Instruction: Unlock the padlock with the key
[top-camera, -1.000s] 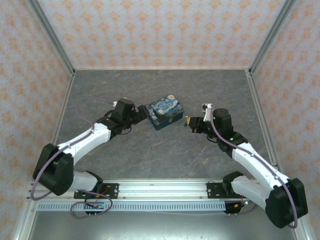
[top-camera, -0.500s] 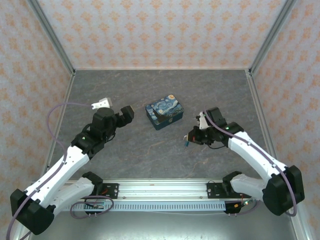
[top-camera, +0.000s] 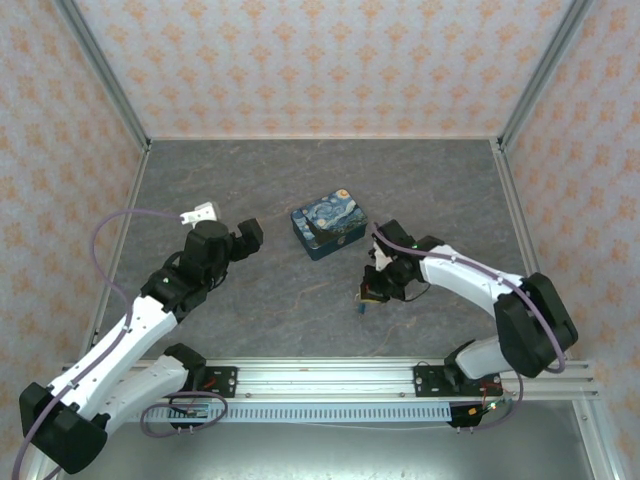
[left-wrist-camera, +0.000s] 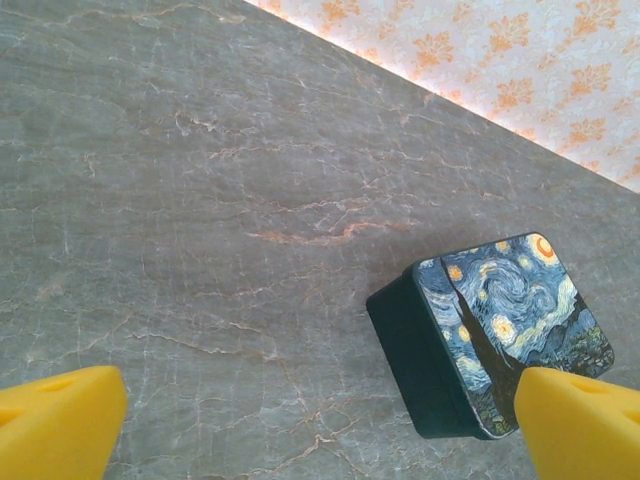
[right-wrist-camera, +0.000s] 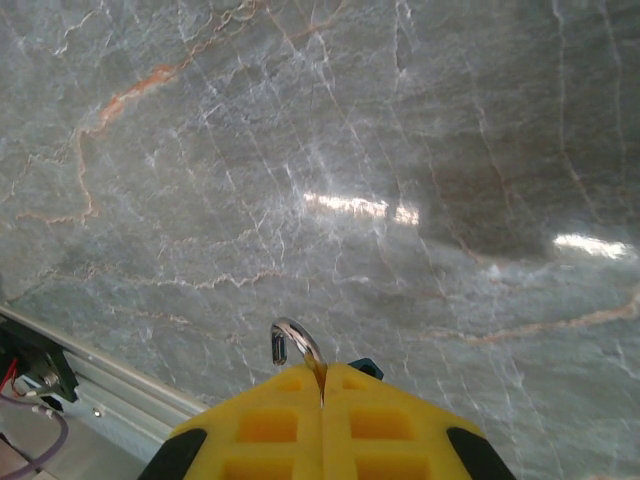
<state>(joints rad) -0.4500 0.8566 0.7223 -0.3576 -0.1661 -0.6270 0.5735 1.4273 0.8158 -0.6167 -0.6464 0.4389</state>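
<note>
**Top view:** We see two white arms reaching over a grey marbled desk (top-camera: 300, 170) walled in orange patterned paper. The left arm (top-camera: 150, 310) ends near the left side of a starry-sky tin box (top-camera: 330, 222), and the left jaws are spread wide and released. The right arm (top-camera: 470, 285) bends in toward the middle. The right jaws are clenched clear of the box, and the tiny teal padlock (top-camera: 362, 304) is pinched at their tips, between the box and the metal rail (top-camera: 320, 378).

**Left wrist:** We look down past two yellow fingertips (left-wrist-camera: 60, 425) set far apart in the lower corners, with bare desk between them. The tin box lies lower right, painted lid up, one corner hidden behind the right-hand fingertip.

**Right wrist:** The yellow pads (right-wrist-camera: 270, 425) press tightly together with a thin sliver of metal in the seam. A silver loop (right-wrist-camera: 287, 342) curls out past the tips, and a teal corner of the padlock shows just beside it. That sliver belongs to the padlock's shackle, but we cannot tell whether the padlock touches the desk.
</note>
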